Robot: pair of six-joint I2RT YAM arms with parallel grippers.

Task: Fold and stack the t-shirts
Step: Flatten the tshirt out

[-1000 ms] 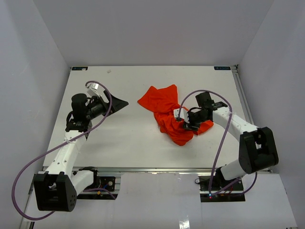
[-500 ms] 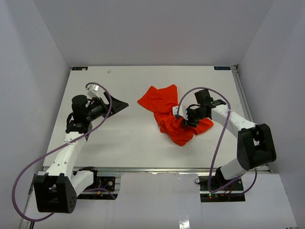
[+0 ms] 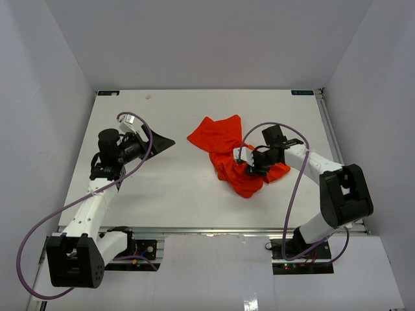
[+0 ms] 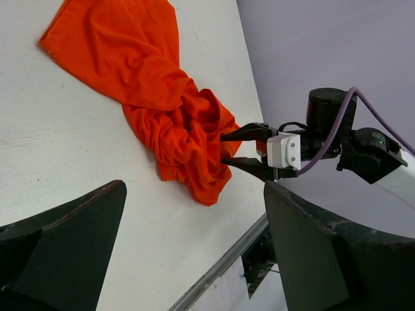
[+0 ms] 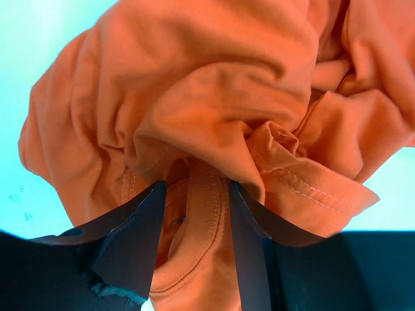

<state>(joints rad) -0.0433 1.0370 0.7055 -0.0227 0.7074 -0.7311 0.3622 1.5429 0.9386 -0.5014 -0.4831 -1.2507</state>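
One orange-red t-shirt [image 3: 224, 144] lies crumpled right of the table's middle, with one flatter end spread toward the far side. In the left wrist view the t-shirt [image 4: 162, 97] is a twisted heap. My right gripper [image 3: 250, 166] is pushed into its near right folds. Up close, the right gripper [image 5: 194, 186] stands partly open, and the ribbed collar [image 5: 206, 194] runs loosely between the two fingers with gaps on either side. Seen from across, the right gripper [image 4: 225, 148] pokes its spread tips into the cloth. My left gripper [image 3: 163, 141] hovers wide open and empty at the left, well apart from the shirt.
The white table [image 3: 162, 194] is walled in by pale panels on three sides. An aluminium rail [image 3: 194, 230] runs along its near edge, also seen as the rail [image 4: 227, 262] in the left wrist view. A purple cable [image 3: 295, 188] loops off the right arm.
My right gripper has shifted slightly left, deeper into the crumpled shirt, and the folds around it have barely moved. The left arm has stayed still.
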